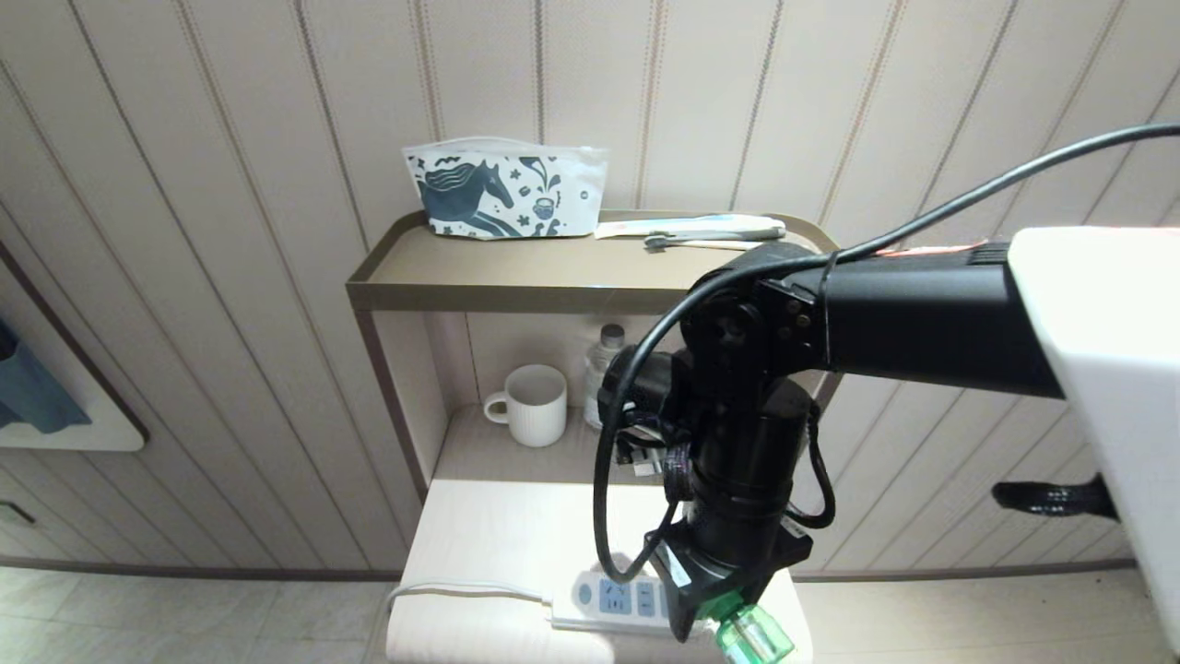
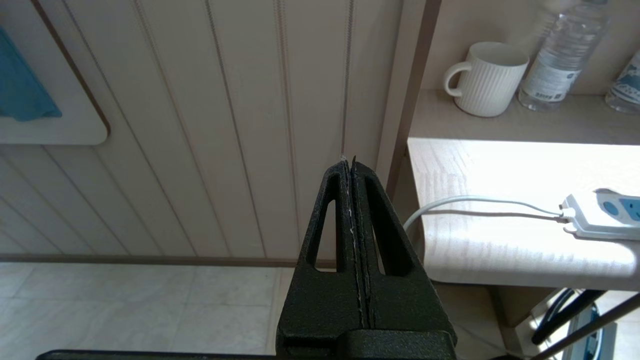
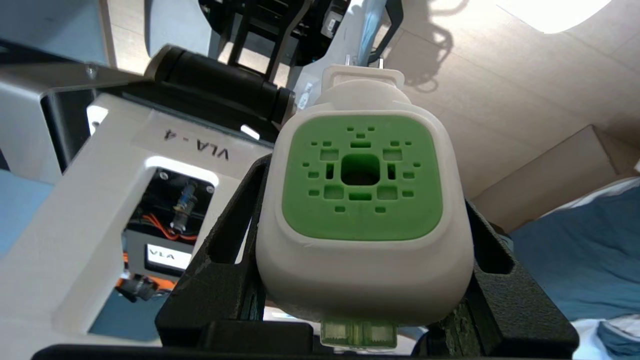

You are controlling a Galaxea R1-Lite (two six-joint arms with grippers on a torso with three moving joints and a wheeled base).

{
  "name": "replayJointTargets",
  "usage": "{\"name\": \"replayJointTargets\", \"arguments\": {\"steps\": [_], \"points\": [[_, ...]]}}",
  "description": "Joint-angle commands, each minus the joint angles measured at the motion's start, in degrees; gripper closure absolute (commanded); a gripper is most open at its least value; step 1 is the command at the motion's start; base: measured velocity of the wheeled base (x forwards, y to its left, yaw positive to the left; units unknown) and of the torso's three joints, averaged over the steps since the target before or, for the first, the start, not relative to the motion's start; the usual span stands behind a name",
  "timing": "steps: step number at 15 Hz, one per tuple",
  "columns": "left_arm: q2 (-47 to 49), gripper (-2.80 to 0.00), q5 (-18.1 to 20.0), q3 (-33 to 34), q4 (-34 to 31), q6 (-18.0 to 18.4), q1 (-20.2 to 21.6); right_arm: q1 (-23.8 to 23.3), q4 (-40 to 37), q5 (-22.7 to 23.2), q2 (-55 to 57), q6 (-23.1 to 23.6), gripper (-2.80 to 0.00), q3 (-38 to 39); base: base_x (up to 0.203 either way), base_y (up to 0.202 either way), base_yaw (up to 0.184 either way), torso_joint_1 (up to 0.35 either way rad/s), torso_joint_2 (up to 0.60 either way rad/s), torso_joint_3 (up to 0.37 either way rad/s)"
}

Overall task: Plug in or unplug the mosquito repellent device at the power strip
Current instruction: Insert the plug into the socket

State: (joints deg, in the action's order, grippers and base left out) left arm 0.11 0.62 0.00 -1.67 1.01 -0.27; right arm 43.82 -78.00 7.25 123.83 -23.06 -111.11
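The right gripper (image 3: 362, 300) is clamped on the mosquito repellent device (image 3: 362, 200), one black finger on each side of its white head; the right wrist view shows the green vented face square to the camera and two metal prongs poking out at the far end, bare and in no socket. In the head view the device's green bottle (image 1: 751, 634) shows at about five o'clock from the picture's middle, at the front edge of the light wooden table (image 1: 489, 535), with the power strip (image 1: 613, 599) just beside it toward nine o'clock. The device is held off the strip, so the step in hand is likely either carrying it in to plug or lifting it away. If plugging, the wrist should first turn the prongs to face a blue socket panel, line them up squarely, then press straight in without twisting, since the strip lies loose and could slide. The left gripper (image 2: 352, 165) hangs parked beside the table, fingers pressed together.
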Motion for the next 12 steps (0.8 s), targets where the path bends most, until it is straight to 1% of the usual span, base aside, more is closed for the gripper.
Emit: {"name": "replayJointTargets", "arguments": {"steps": [1, 5, 7, 12], "points": [[-0.02, 0.00, -0.01, 0.00, 0.00, 0.04, 0.00, -1.28, -0.46, 0.76, 2.08, -0.14, 0.00, -0.22, 0.000, 0.000, 0.000, 0.000, 0.00, 0.000], [-0.02, 0.00, -0.01, 0.00, 0.00, 0.04, 0.00, -3.03, 0.08, 1.28, 4.03, -0.36, 0.00, -0.31, 0.000, 0.000, 0.000, 0.000, 0.00, 0.000], [-0.02, 0.00, -0.01, 0.00, 0.00, 0.04, 0.00, -2.99, 2.59, 1.28, 4.36, -4.14, 0.00, -0.22, 0.000, 0.000, 0.000, 0.000, 0.00, 0.000], [-0.02, 0.00, -0.01, 0.00, 0.00, 0.04, 0.00, -3.38, 3.91, 1.33, 6.96, -5.15, 0.00, -0.25, 0.000, 0.000, 0.000, 0.000, 0.00, 0.000]]}}
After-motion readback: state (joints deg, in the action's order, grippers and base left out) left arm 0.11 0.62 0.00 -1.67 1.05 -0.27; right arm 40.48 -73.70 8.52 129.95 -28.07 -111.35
